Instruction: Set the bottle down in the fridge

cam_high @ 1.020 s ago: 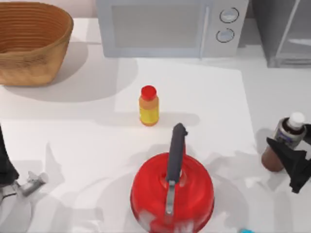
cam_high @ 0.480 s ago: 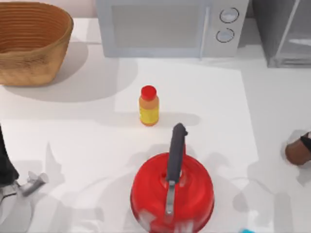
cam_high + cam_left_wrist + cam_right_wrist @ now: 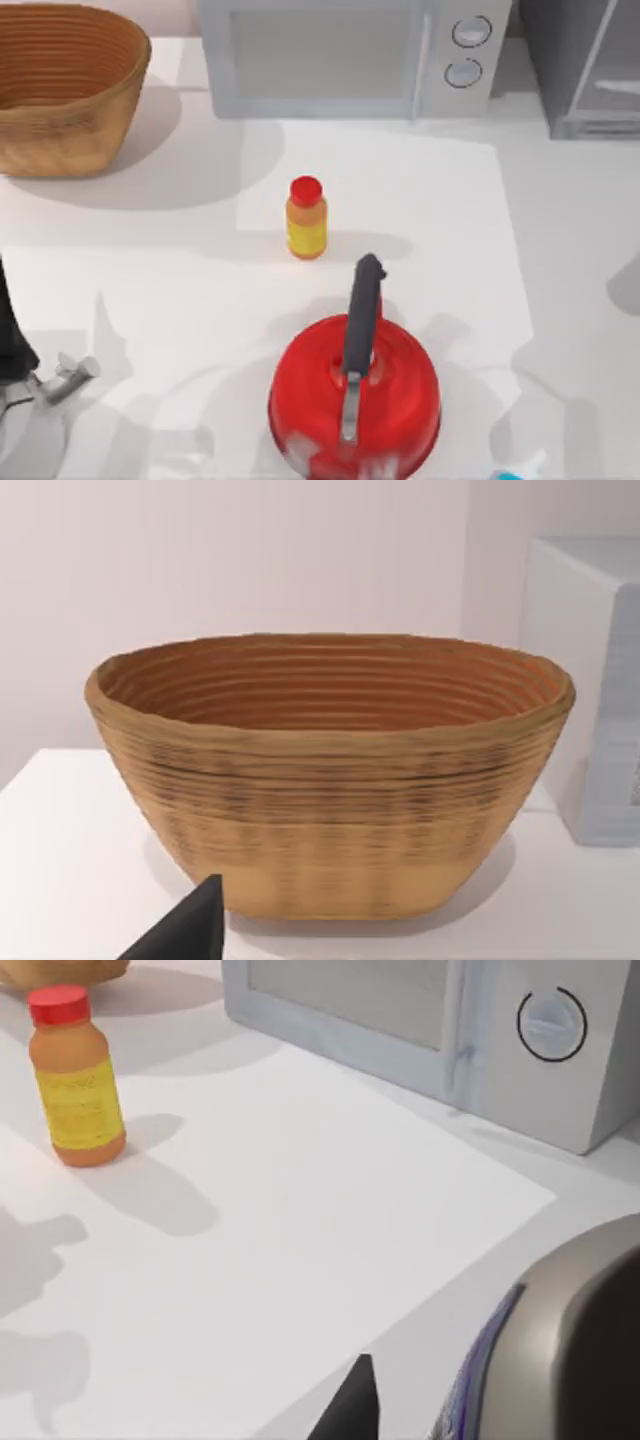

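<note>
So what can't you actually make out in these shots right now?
- Bottle: right wrist view, cut off by the edge; cap and grip hidden.
- Fridge: top view, cropped at the corner; shelf barely visible.
- Left arm: top view's left edge; cropped.

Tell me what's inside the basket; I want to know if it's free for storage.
The basket shows bare ribbed inner walls in the left wrist view and nothing poking above its rim. Its floor is hidden behind the near wall, so something low could lie there.
</note>
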You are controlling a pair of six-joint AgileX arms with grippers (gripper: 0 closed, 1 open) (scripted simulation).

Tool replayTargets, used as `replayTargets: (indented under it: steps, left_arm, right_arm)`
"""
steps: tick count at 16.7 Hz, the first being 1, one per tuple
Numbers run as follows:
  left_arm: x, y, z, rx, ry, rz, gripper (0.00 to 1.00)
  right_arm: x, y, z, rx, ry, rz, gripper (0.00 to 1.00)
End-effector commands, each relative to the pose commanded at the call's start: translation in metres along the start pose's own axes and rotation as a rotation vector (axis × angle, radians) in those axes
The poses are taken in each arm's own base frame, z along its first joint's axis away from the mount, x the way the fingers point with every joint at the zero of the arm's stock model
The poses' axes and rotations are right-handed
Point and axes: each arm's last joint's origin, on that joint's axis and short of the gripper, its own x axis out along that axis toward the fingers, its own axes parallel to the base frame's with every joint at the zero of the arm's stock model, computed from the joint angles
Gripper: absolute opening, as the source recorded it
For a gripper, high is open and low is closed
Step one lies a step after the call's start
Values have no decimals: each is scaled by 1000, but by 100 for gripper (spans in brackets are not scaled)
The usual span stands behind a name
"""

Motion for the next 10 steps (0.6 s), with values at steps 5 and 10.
replayTargets:
  steps: [5, 10]
  left_arm:
    - [0, 0, 0, 0, 0, 0, 100]
    - [0, 0, 0, 0, 0, 0, 100]
  right_arm:
    - [1, 3, -1, 16, 8, 1, 1]
    - [6, 31, 10, 75, 74, -60, 1]
